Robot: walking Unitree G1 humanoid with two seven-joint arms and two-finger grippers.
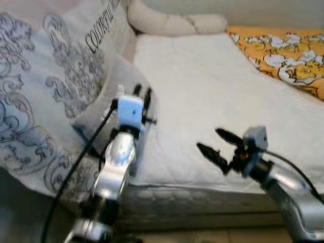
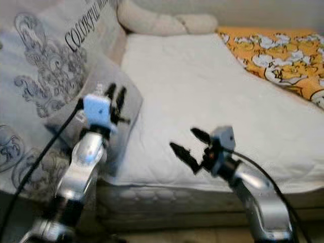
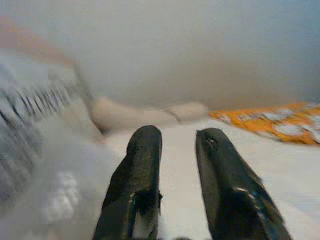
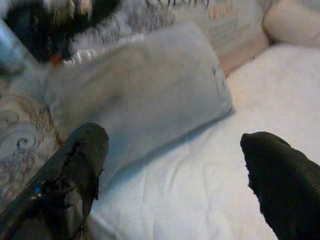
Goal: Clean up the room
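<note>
Two claws are raised over the near edge of a bed (image 1: 212,91) covered in a white quilted sheet. The left claw (image 1: 143,94) points up and away over a small grey pillow (image 4: 150,95) that lies at the bed's left side, its two black fingers (image 3: 137,185) standing close together with a narrow gap between them, holding nothing. The grey pillow leans against a large patterned pillow (image 1: 45,76) printed with grey scrollwork and dark lettering, which fills the left of the scene. The right claw (image 1: 216,144) hovers well above the near edge of the mattress, pointing left toward the grey pillow, its fingers (image 4: 82,155) spread wide apart and empty. At the far end of the bed lies a cream bolster (image 1: 172,21), touching the head of the sheet. An orange blanket with white cartoon figures (image 1: 288,53) covers the far right part of the bed.
</note>
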